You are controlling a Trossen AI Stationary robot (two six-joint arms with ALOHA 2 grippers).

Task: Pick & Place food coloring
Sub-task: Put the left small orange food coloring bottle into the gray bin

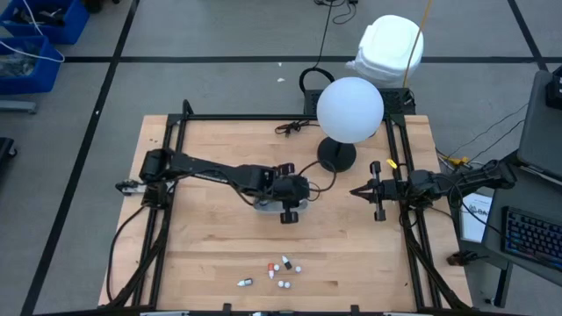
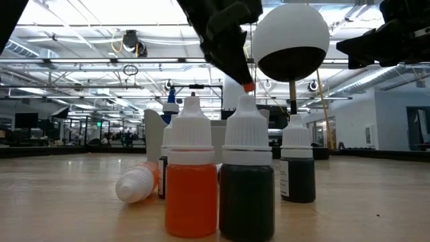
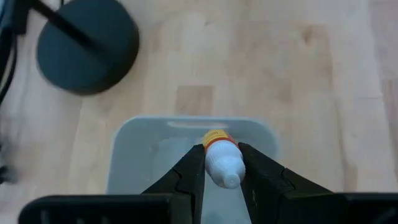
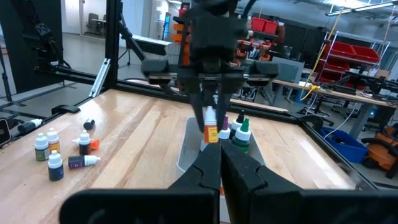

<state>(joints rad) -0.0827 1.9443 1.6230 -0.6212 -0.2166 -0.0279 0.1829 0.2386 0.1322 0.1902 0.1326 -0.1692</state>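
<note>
Bottles point(image 4: 239, 134) in clear tray point(image 3: 140, 155)

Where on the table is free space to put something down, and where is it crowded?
Bare wood lies between the clear tray and the loose bottles, and along the table's left side. Crowded: around the tray, where the left end effector holds a bottle, and near the lamp base.

My left arm reaches from the left edge of the high view toward frame centre, wrist bent down, with the left gripper point(image 1: 289, 204) pointing at the table. In the left wrist view my fingers point(image 3: 191, 175) are clamped on a bottle point(image 3: 221, 159), cap toward the camera. My right arm comes in from the right edge, stretched level toward centre-right, and the right gripper point(image 1: 356, 190) has its fingers point(image 4: 209, 168) pressed together, holding nothing.
</note>
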